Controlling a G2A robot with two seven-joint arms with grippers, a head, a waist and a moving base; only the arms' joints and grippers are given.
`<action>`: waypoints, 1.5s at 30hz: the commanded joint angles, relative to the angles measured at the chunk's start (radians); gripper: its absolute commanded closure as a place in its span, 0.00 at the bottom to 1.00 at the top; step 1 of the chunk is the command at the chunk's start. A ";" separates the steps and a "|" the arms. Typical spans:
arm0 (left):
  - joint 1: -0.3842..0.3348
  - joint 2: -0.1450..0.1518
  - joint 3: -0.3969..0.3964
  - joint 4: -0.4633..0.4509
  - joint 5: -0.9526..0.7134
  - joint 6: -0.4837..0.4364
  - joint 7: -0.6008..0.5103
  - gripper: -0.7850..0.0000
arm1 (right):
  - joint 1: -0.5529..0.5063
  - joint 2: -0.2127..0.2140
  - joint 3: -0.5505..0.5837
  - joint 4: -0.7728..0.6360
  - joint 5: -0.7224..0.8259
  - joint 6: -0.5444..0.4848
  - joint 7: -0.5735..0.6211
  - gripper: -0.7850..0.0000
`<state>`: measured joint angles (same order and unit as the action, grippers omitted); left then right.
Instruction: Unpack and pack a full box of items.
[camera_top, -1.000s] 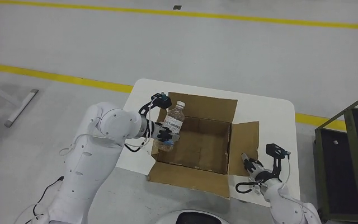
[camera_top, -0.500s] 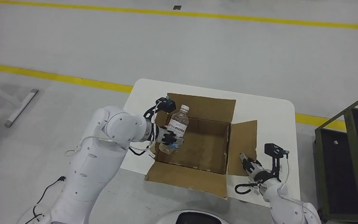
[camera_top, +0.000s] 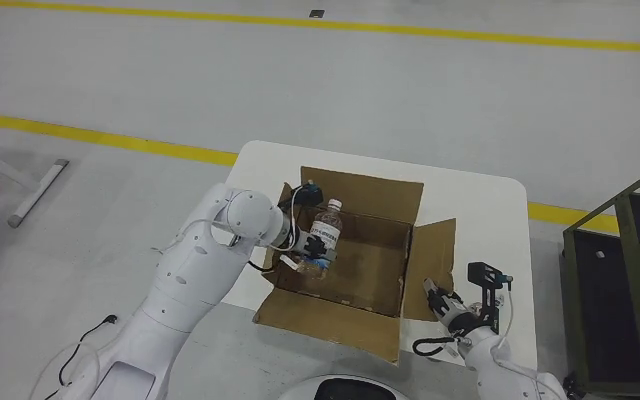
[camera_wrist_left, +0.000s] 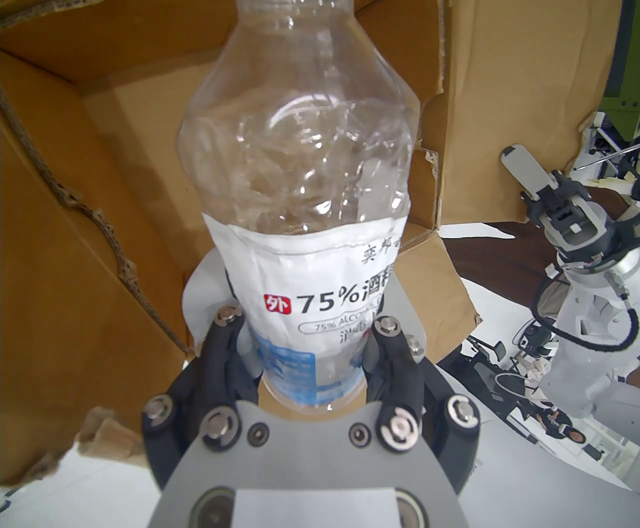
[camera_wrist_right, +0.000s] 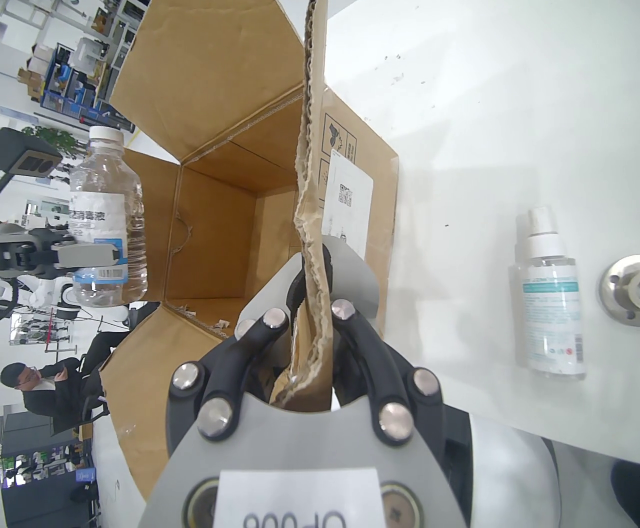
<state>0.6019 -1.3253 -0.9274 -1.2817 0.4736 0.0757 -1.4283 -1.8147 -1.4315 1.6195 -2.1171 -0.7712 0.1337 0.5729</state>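
Note:
A clear plastic bottle (camera_wrist_left: 300, 200) with a white label and white cap lies on its side in my left gripper (camera_wrist_left: 307, 345), which is shut on its lower part. It hangs over the left side of the open cardboard box (camera_top: 350, 265), bottle (camera_top: 325, 228) and left gripper (camera_top: 308, 250) just inside the box's left wall. My right gripper (camera_wrist_right: 312, 320) is shut on the torn edge of the box's right flap (camera_wrist_right: 310, 200), near the table's front right (camera_top: 437, 298). The bottle (camera_wrist_right: 107, 220) shows across the box, above its floor. The floor I can see is bare.
A small spray bottle (camera_wrist_right: 550, 300) with a white nozzle lies on the white table (camera_top: 480, 200) to the right of the box. A round metal fitting (camera_wrist_right: 622, 290) sits beside it. A dark green rack (camera_top: 600, 290) stands off the table's right edge.
My left arm has carried the bottle rightward from the box's left edge to over its inside. The right gripper has drawn back slightly toward the front edge with the flap.

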 joint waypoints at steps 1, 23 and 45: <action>-0.016 -0.007 0.020 0.054 -0.015 0.013 0.003 1.00 | -0.001 0.001 -0.002 -0.002 0.003 0.000 -0.003 1.00; -0.127 -0.064 0.146 0.350 -0.030 0.023 0.080 0.00 | -0.001 0.019 -0.005 -0.027 0.023 0.025 -0.001 1.00; 0.060 0.046 -0.055 -0.198 0.161 -0.129 0.097 0.00 | 0.024 0.043 0.074 -0.018 0.028 -0.006 -0.011 0.00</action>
<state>0.6376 -1.2863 -0.9691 -1.4575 0.6117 -0.0398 -1.3434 -1.7802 -1.3897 1.6739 -2.1207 -0.7465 0.1330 0.5703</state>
